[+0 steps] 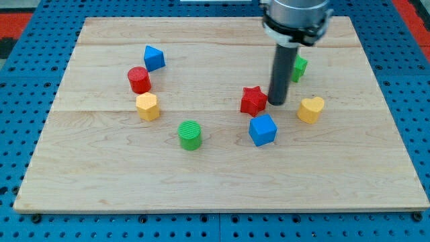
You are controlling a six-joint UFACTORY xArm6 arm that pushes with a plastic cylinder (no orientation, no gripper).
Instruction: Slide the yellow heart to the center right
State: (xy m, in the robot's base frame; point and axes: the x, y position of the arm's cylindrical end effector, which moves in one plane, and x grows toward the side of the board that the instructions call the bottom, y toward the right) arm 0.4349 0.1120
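Note:
The yellow heart lies on the wooden board at the view's right of centre. My tip is down on the board just left of the heart, with a gap between them. It stands close to the right side of the red star. A blue cube sits just below the tip and the star. A green block is partly hidden behind the rod, above the heart.
On the view's left are a blue block, a red cylinder and a yellow block. A green cylinder stands lower, near the centre. Blue pegboard surrounds the board.

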